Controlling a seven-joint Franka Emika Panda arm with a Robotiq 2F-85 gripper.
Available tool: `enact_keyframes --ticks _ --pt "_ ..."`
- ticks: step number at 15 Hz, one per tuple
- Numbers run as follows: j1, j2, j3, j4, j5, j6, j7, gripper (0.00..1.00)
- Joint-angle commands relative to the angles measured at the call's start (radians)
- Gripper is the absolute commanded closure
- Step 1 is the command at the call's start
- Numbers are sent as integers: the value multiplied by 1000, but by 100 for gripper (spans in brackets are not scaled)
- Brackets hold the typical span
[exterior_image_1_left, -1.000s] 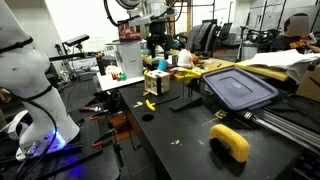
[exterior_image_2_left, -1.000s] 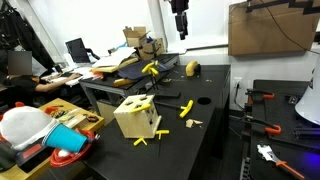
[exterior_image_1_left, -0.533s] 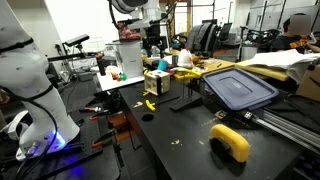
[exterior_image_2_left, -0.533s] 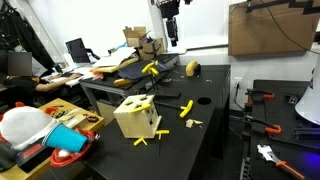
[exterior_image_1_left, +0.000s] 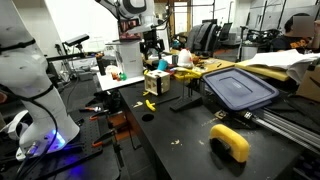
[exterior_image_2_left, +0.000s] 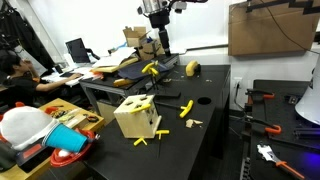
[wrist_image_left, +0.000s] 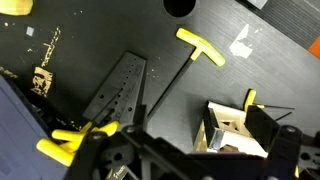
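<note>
My gripper (exterior_image_1_left: 152, 46) (exterior_image_2_left: 161, 43) hangs open and empty, high over the black table (exterior_image_2_left: 205, 135). In the wrist view its dark fingers (wrist_image_left: 264, 126) frame a pale wooden box (wrist_image_left: 232, 122) lying far below, with the gripper (wrist_image_left: 238, 138) well clear of it. The same box (exterior_image_1_left: 157, 82) (exterior_image_2_left: 137, 116) has yellow pegs stuck in it. A yellow T-shaped tool (wrist_image_left: 200, 47) with a long dark shaft lies beside a grey perforated plate (wrist_image_left: 115, 85). More yellow pieces (wrist_image_left: 70, 142) (exterior_image_2_left: 186, 108) are scattered on the table.
A blue bin lid (exterior_image_1_left: 240, 88) and a yellow curved part (exterior_image_1_left: 232, 141) lie on the table. A round hole (wrist_image_left: 180, 5) is cut in its top. A cluttered desk with a seated person (exterior_image_2_left: 30, 85) stands alongside. A white robot body (exterior_image_1_left: 30, 80) stands by the table.
The arm has come down and sideways across the table, towards the box. The jaws have stayed open.
</note>
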Motion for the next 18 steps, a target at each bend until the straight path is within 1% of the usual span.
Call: enact_keyframes --ticks 1,6,10,14,16,18 --pt "17 70 19 66 -50 -3 -20 0" --pt "47 128 59 125 -59 4 -38 0" --pt "74 194 84 184 -104 46 15 0" --pt "97 268 97 243 -101 90 81 0" --pt "115 306 109 271 -85 76 117 0" --pt "132 329 128 281 -58 65 117 0"
